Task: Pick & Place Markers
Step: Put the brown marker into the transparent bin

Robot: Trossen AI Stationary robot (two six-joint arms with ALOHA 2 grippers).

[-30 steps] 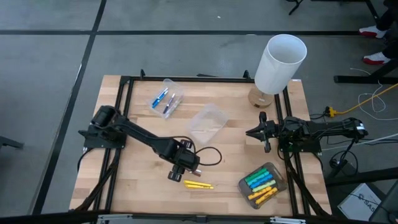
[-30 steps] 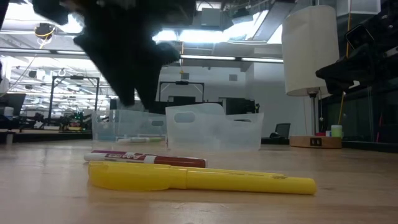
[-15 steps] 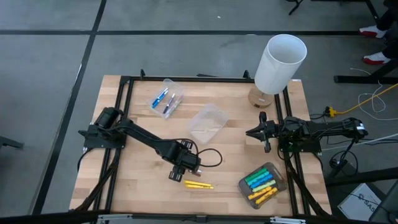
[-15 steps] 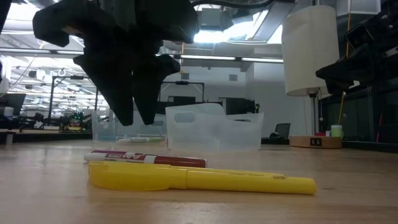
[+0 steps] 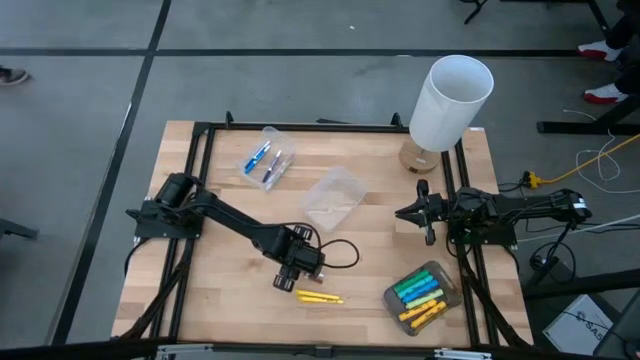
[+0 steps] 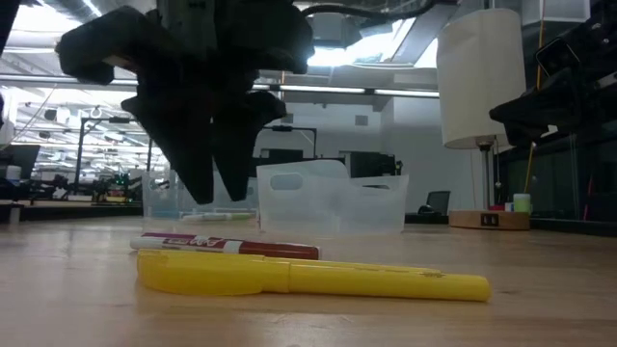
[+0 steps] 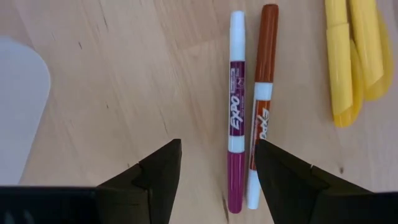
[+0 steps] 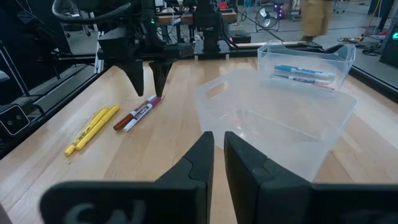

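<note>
Two thin markers lie side by side on the wooden table: a purple-capped one and a brown-red one. Beside them lie two yellow markers, in the high view. My left gripper points down just above the thin pair, open. The purple marker's capped end lies below the gap between its fingers. In the low view its fingertips hang clear of the maroon marker. My right gripper waits shut at the table's right edge.
A clear tub with blue-capped markers stands at the far left. An empty clear tub stands mid-table. A tub of green, blue and yellow markers sits near right. A white lamp stands at the far right corner.
My left gripper has sunk a little toward the two thin markers, still open. The markers have not moved.
</note>
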